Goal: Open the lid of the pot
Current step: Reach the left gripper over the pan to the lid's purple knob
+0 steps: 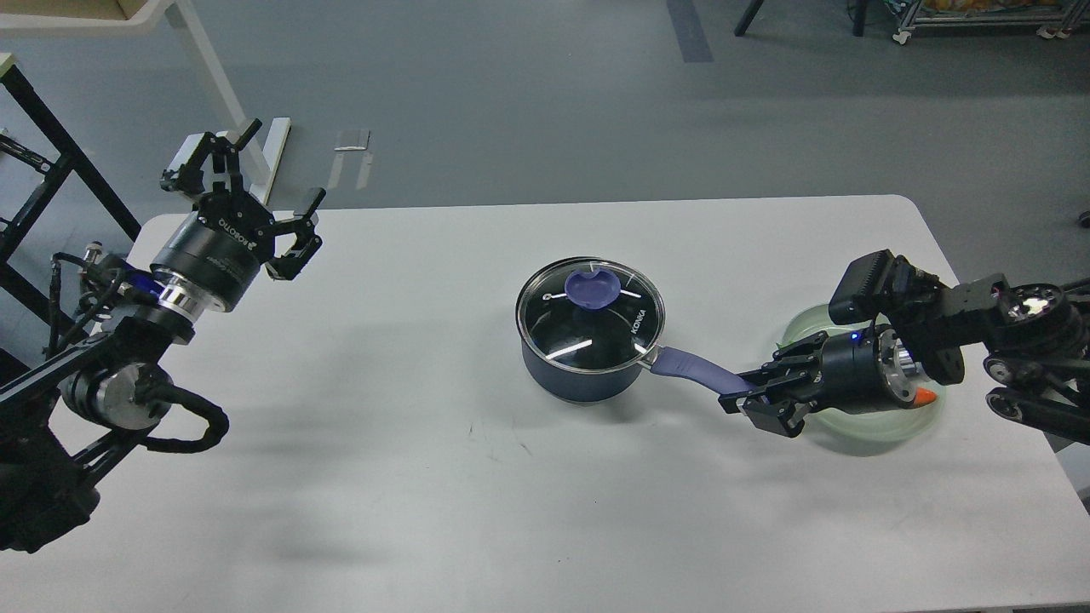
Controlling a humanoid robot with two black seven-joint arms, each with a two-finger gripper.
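The dark blue pot (579, 375) stands in the middle of the white table (426, 477). The glass pot lid (590, 317) with its purple-blue knob lies shut on it. The pot's purple-blue handle (694, 368) points right. My right gripper (754, 393) is shut on the end of that handle. My left gripper (255, 191) is open and empty, raised above the table's far left corner, far from the pot.
A pale green plate (886, 426) with an orange carrot (925, 396) lies under my right wrist, mostly hidden by it. A black frame (51, 162) and a white table leg (213, 77) stand at the far left beyond the table.
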